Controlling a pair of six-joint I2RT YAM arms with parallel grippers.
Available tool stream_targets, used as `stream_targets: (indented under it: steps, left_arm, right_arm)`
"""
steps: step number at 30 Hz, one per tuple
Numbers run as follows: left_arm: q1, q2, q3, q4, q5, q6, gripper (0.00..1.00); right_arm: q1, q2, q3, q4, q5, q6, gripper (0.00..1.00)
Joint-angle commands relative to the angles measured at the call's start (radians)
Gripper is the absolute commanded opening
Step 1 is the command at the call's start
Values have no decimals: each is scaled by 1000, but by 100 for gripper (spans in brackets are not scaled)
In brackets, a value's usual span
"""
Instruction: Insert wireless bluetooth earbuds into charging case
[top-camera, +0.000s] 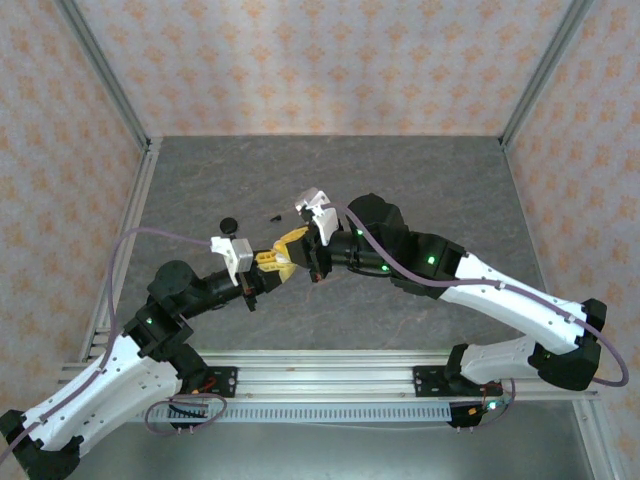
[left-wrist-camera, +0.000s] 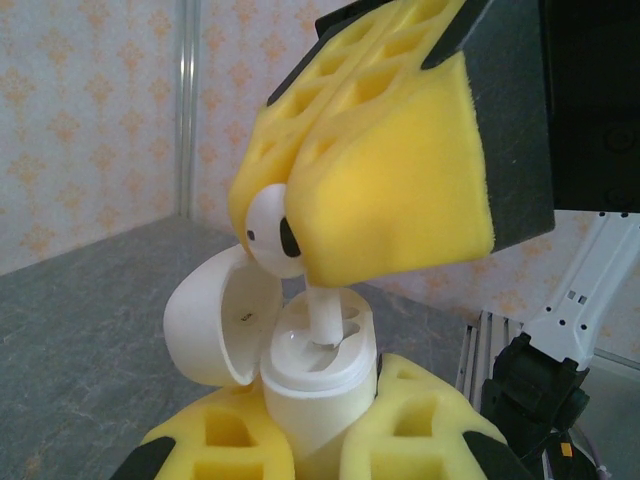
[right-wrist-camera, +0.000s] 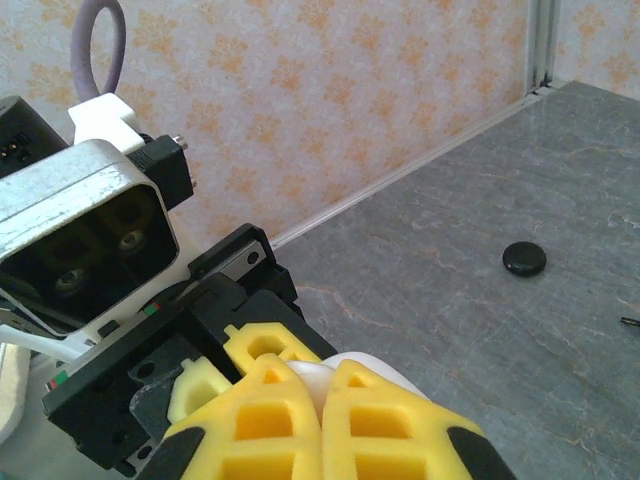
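The white earbud (left-wrist-camera: 270, 232) is pinched between the yellow foam fingers of the right hand (right-wrist-camera: 322, 420), with its stem tip reaching into a socket of the open charging case (left-wrist-camera: 315, 385). The left hand (left-wrist-camera: 318, 445) is clamped around the case's body. It holds the case upright, off the desk (top-camera: 420, 180), with the lid swung aside.

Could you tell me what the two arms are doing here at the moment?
The left gripper holds a white charging case upright, its lid hinged open. The right gripper pinches a white earbud between its yellow foam pads, the stem tip inside one slot of the case. The earbud is not yet fully seated. A small black round object lies farther out on the table.
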Motion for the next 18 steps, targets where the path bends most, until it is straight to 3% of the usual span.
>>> stream_targets:
  steps: [1,18]
  left_arm:
    - [-9,-12,37,46,-4,-6,0]
    - [-8,-16,37,46,-10,-2,0]
  right_arm:
    - [6,-21,-7,-27,32,-25,0]
    - [6,32,18,-66,-94,6,0]
